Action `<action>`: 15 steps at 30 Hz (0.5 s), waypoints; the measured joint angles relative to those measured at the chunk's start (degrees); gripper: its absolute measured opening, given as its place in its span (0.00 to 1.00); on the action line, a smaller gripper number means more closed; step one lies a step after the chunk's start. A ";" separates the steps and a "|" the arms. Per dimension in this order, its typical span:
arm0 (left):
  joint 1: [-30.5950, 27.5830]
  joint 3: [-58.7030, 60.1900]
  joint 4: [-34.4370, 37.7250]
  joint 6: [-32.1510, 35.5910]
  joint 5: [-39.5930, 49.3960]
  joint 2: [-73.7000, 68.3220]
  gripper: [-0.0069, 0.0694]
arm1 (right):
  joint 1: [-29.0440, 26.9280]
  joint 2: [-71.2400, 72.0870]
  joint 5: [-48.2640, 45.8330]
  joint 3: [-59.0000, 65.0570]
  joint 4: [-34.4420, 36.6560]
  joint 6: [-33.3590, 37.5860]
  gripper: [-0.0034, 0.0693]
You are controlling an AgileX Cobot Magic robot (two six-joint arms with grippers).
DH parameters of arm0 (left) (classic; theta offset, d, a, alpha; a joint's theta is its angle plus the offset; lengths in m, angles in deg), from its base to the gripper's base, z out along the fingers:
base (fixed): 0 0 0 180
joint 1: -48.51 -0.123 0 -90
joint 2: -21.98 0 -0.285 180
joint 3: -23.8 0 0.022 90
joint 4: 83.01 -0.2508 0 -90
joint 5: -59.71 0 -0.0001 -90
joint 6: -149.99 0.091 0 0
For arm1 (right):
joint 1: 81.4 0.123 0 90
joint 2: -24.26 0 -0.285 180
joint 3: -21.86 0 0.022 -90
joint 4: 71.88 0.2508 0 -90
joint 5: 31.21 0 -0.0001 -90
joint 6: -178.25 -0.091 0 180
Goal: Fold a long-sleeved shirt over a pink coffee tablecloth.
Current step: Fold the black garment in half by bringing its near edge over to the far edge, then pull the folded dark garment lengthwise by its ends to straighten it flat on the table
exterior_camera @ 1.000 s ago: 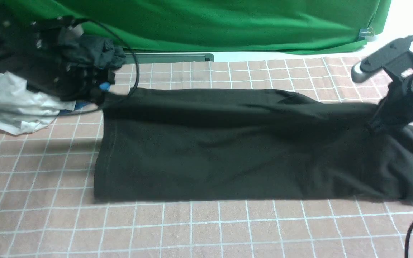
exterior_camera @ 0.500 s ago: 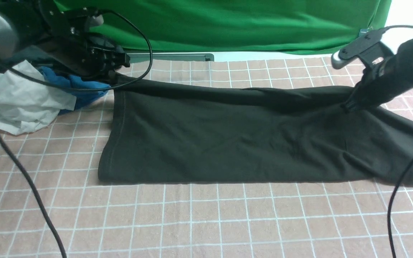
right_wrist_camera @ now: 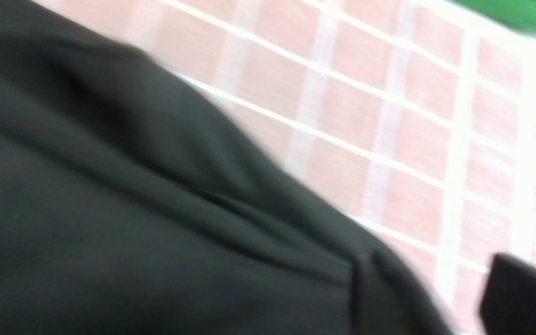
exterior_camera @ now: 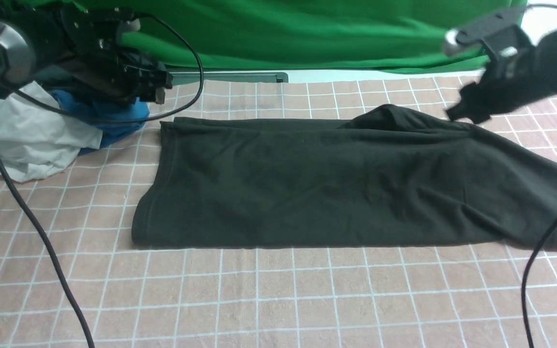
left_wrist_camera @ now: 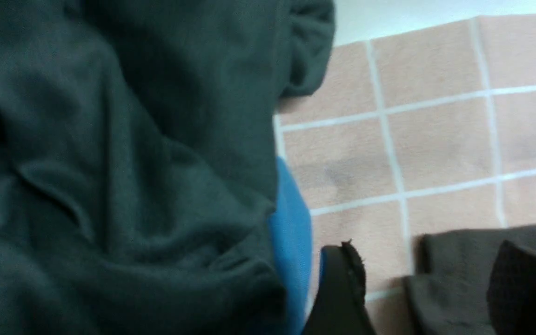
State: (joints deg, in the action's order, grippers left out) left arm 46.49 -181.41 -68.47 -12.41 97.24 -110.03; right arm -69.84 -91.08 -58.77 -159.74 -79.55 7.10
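The long-sleeved shirt (exterior_camera: pixel 307 183) lies as a wide band across the pink coffee tablecloth (exterior_camera: pixel 278 299), its sleeve trailing toward the right edge. The left gripper (exterior_camera: pixel 159 93) hovers over the hem corner with its fingers parted and empty. The right gripper (exterior_camera: pixel 463 113) is blurred and seems parted too. The next grips should pinch both layers squarely, clear of the garment heap (exterior_camera: pixel 41 135).

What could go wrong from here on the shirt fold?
1. The black cable hangs in front of the long-sleeved shirt; arm motion could drag its sleeve.
2. A raised ridge beside the right claw could fold into a crease.
3. The left claw hangs close to the blue garment and could snag it.
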 joint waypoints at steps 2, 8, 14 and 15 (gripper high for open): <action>0.08 0.00 2.82 2.16 1.52 2.14 0.53 | 2.11 -1.29 -1.73 -1.32 7.67 5.55 0.16; 2.50 1.84 8.15 9.93 6.33 11.49 0.14 | 3.17 -11.81 -5.72 -10.12 18.43 12.02 0.09; 10.65 13.87 8.27 11.47 4.78 24.26 0.11 | 0.37 -22.89 -8.13 -23.47 19.72 11.10 0.09; 12.24 16.65 8.22 11.53 4.10 26.66 0.11 | -0.20 -23.52 -7.87 -25.10 19.72 11.05 0.10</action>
State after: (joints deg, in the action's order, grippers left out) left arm 58.74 -164.77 -60.24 -0.87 101.33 -83.37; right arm -70.04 -114.60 -66.64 -184.84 -59.83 18.15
